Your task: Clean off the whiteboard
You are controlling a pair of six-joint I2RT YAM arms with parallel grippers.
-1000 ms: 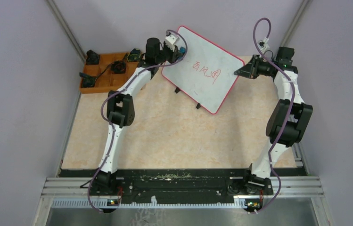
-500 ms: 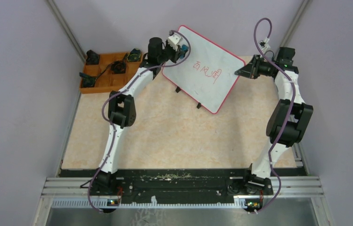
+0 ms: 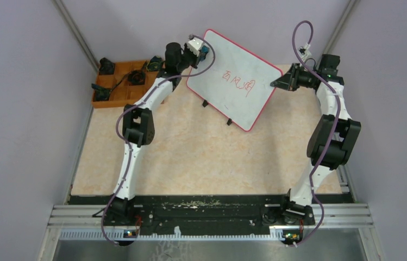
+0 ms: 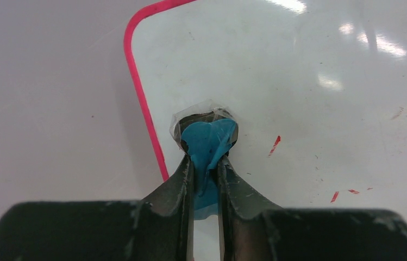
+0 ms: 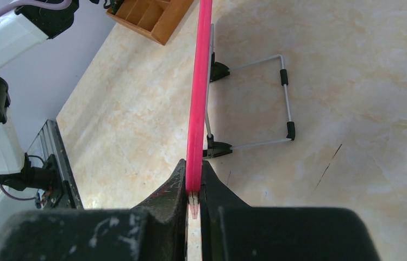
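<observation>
The bench (image 3: 201, 157) lies bare and marbled in front of the whiteboard (image 3: 233, 81), which stands tilted on the bench's far half, propped from behind on a wire stand (image 5: 285, 98) with black feet. My right fingers (image 5: 179, 176) are clamped on the whiteboard's right edge, with the pink frame pinched between them. Red characters (image 3: 240, 82) sit on the whiteboard's face, a little toward that gripped side. My left fingers (image 4: 182, 179) are clenched on a blue wad (image 4: 207, 138) with clear film around it. It is at the whiteboard's face just inside the far left corner, beside the curve of the frame; I cannot tell whether it touches. A few red flecks (image 4: 275, 144) mark the surface beside the wad. Left of the whiteboard, at the bench's edge, is an orange tray (image 3: 120, 89).
</observation>
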